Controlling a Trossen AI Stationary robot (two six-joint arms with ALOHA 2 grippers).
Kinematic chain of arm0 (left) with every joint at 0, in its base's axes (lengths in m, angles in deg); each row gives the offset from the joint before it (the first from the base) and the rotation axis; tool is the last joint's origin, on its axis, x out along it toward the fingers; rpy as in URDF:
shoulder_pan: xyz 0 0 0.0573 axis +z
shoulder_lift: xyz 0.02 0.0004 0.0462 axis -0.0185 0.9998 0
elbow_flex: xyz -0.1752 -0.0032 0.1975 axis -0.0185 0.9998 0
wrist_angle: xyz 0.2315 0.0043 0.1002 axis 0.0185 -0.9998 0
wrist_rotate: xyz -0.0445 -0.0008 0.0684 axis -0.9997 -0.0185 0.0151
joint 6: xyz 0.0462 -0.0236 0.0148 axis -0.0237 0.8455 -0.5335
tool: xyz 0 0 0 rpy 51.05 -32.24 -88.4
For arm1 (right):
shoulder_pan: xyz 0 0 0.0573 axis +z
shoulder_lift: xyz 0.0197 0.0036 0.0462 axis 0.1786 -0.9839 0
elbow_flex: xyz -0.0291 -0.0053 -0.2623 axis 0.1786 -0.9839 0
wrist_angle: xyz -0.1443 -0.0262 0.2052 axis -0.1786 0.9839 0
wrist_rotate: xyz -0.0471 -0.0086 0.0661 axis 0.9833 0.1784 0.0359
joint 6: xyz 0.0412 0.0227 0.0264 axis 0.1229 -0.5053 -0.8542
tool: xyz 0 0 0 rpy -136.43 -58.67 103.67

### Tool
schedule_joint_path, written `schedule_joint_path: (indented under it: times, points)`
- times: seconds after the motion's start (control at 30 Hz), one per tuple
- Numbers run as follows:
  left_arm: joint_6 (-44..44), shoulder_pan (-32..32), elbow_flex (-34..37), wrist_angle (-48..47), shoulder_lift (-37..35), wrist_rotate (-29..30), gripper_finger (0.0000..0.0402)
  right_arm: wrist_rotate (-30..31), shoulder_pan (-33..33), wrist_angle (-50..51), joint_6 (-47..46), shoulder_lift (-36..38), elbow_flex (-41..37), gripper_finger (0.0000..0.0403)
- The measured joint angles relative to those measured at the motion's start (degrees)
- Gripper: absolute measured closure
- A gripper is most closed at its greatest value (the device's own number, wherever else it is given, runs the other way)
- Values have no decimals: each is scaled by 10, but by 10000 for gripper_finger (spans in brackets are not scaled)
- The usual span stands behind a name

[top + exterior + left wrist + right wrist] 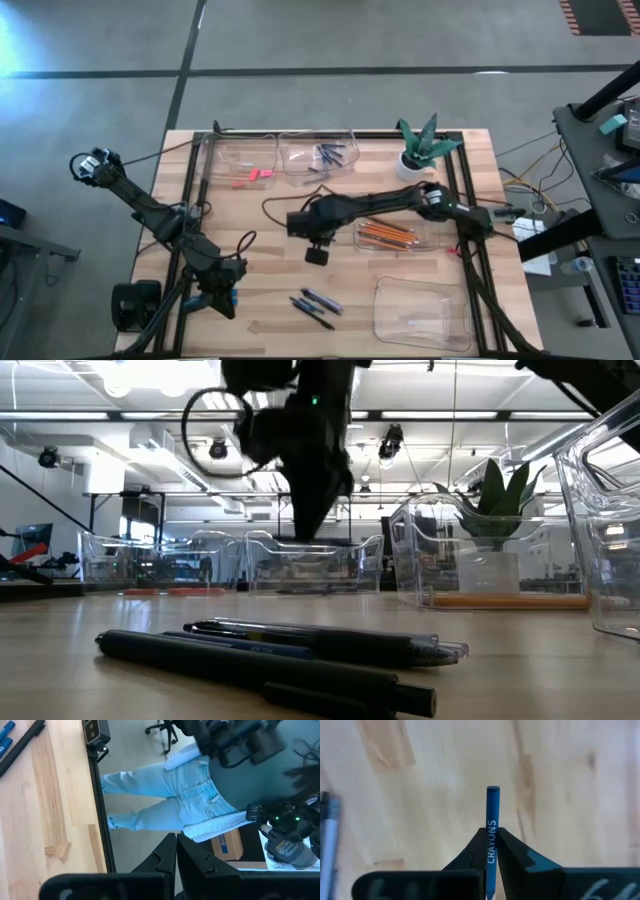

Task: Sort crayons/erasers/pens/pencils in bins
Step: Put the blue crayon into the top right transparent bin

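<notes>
- The right gripper [491,845] is clamped on a blue crayon [492,827]; the word "CRAYONS" runs in white capitals along its wrapper, and its flat end sticks out past the fingertips.
- In the high view the right gripper [316,252] hangs over bare wood near the middle of the table [270,290], with the right arm reaching in from the table's right edge.
- The left gripper [176,851] has its fingers pressed together with nothing between them; it sits at the table's front left corner [222,296] and looks off the edge at a person in light blue jeans [170,790].
- Four clear bins stand on the table: one at the back left holds pink erasers [252,176], the one beside it holds bluish crayons [330,154], one at mid right holds orange pencils [388,233], and the front right bin [424,314] shows only a faint thin item that cannot be made out.
- Dark pens [316,304] lie loose on the wood near the front, well apart from every bin; in the low view they lie closest to the camera [300,655].
- A potted plant [422,146] stands at the back right.
</notes>
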Motion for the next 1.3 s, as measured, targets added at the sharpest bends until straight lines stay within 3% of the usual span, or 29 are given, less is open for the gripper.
schedule_joint_path:
  times: [0.17, 0.4, 0.57, 0.83, 1.17, 1.3]
  points:
    - [0, 0, 0, 1, 0, 9, 402, 2, -14, -4, 21, 41, -2, 384]
    - [-1, 0, 0, 1, 0, 49, 402, 57, -50, -8, 61, 99, -4, 385]
    - [-5, 1, 0, 1, 0, 114, 402, 74, -92, -25, 128, 126, -4, 385]
    - [-6, 13, 0, 1, 0, 306, 402, 75, -180, -98, 235, 123, -5, 385]
    - [-5, 32, 0, 2, 0, 660, 402, 74, -281, -158, 257, 67, -25, 384]
    - [-4, 35, 0, 4, 0, 716, 402, 73, -303, -158, 261, 45, -27, 384]
